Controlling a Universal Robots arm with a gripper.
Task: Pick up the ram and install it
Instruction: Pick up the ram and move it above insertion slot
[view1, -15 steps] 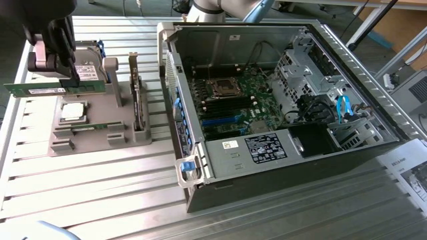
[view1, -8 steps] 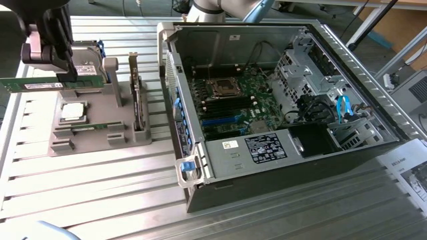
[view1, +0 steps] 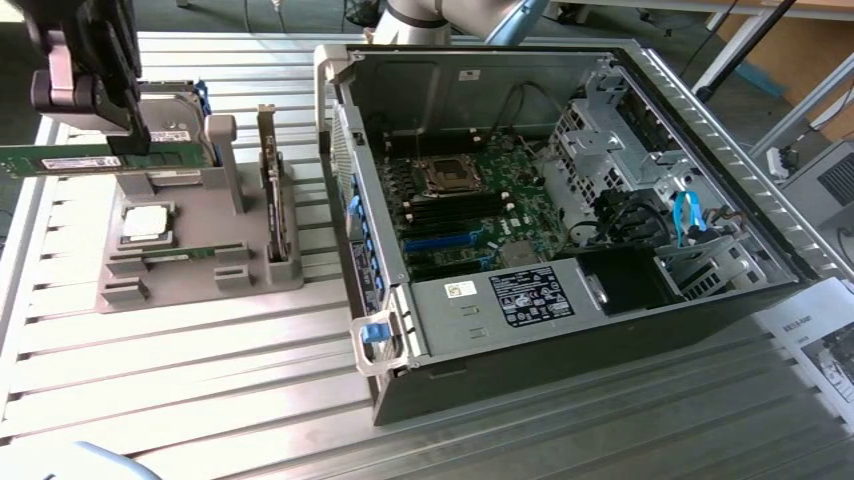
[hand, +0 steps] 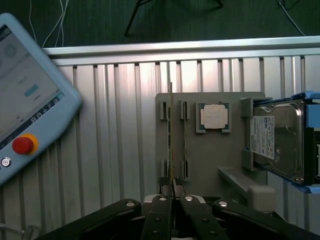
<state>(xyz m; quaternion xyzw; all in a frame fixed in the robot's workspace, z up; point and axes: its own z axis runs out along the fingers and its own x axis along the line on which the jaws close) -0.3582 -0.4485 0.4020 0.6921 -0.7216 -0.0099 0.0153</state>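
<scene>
Pinching the ram (view1: 60, 162) near its middle, the gripper (view1: 131, 143) hung above the far side of the grey holder (view1: 200, 235) on the exterior view's left. It was well apart from the open computer case (view1: 694, 130) on the exterior view's right. And look at that hold: the fingers (hand: 164, 197) were pressed together on the stick's thin faces, with nothing but board between them. The stick was level and on edge, its length reaching out on both sides of the fingers. By my read, that kept the lower contact edge free and square for a slot.

It looked clear of the holder, not seated in it. From the wrist view it ran as a thin line over the holder's upright slot posts, so those posts were likely what kept sticks standing for a straight pull. A second thin stick (hand: 185, 140) seemed to stand in the slots just beside it.

The rest of the holder was parked tidy: the square processor chip (view1: 144, 225) lay flat in its pocket, the hard drive (view1: 167, 120) was propped at the far end, and the expansion card (view1: 274, 185) stood on edge nearest the case. Inside the case the motherboard (view1: 467, 215) lay face up, its long dark memory slots (view1: 447, 208) beside the processor socket. A control pendant (hand: 25, 100) with a red button rested on the slatted table (view1: 200, 380). The pick looked done; the install was not.
</scene>
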